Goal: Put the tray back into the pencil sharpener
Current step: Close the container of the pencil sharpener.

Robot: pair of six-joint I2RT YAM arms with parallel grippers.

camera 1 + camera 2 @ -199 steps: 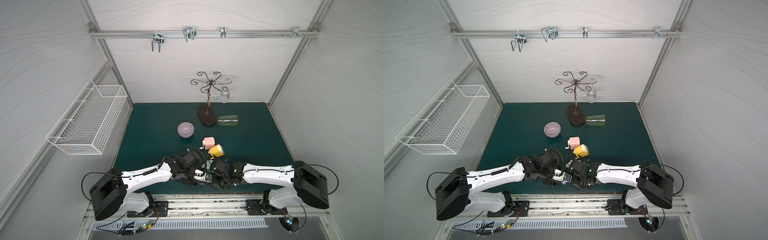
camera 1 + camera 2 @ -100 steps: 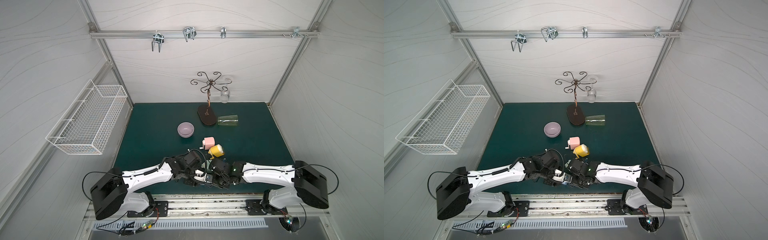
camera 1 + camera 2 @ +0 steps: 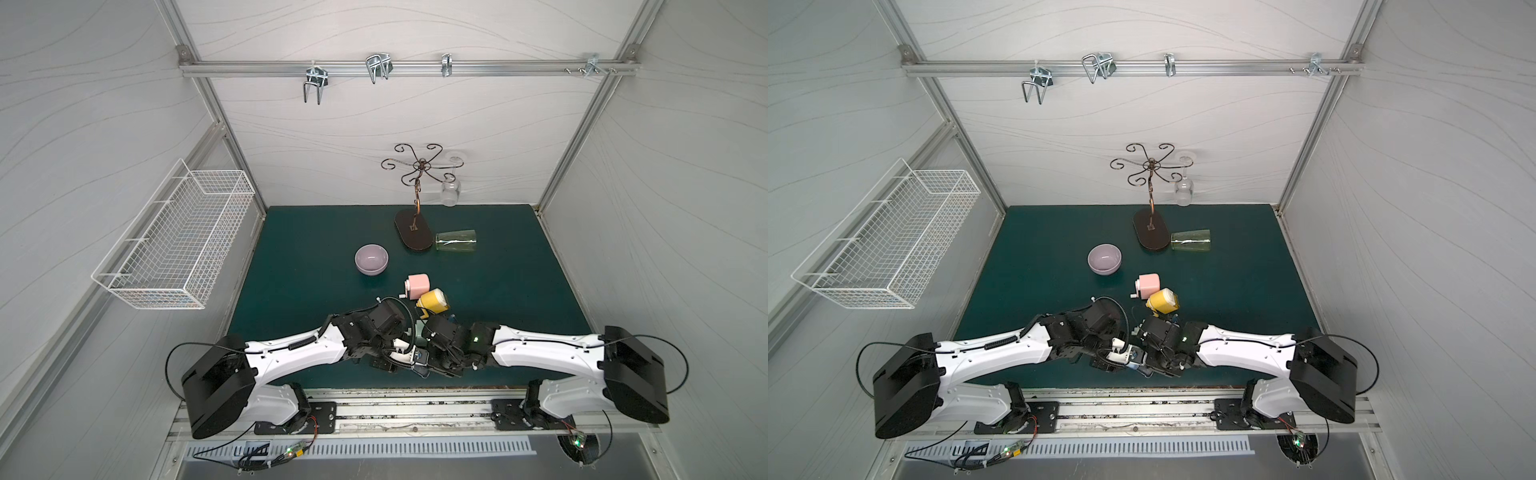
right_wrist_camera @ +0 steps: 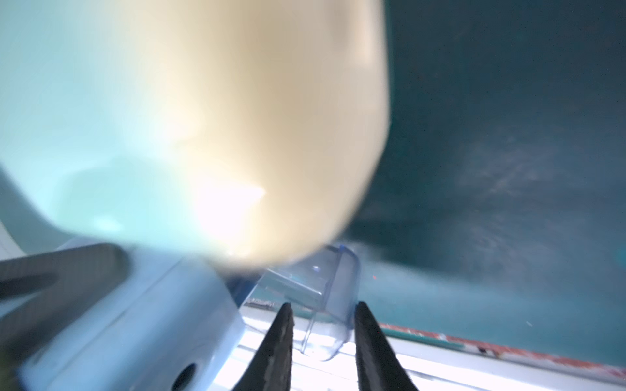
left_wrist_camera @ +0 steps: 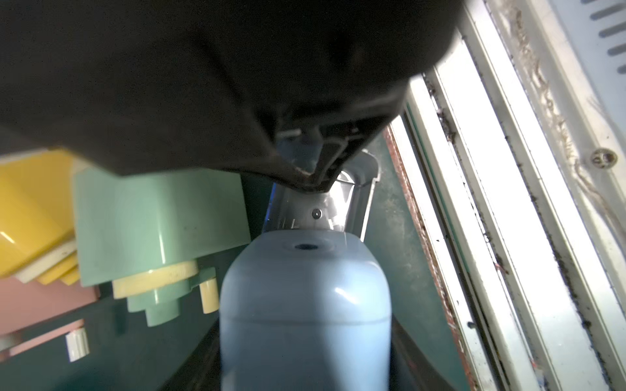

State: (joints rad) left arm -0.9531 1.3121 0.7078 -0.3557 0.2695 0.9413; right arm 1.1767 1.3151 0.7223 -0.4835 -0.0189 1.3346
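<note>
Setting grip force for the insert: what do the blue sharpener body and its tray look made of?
Sharpener body: likely moulded plastic, opaque pale blue, smooth semi-gloss; soft highlights and a seam line show. Tray: likely thin clear rigid plastic, glossy; what lies behind shows through its walls.

A dark green mat (image 3: 316, 232) covers the table. At the back a stand (image 3: 413, 234) rests on its oval foot, and a glass (image 3: 456, 241) lies on its side just beside that foot. A bowl (image 3: 371, 259) sits upright near the middle. Closer to the front, a pink sharpener (image 3: 419, 285) and a tipped yellow sharpener (image 3: 433, 301) lie side by side, with a green sharpener (image 5: 159, 216) next to them. A blue sharpener (image 5: 305, 304) and a clear tray (image 4: 325, 304) are at the front edge. Neither rests on the mat.
</note>
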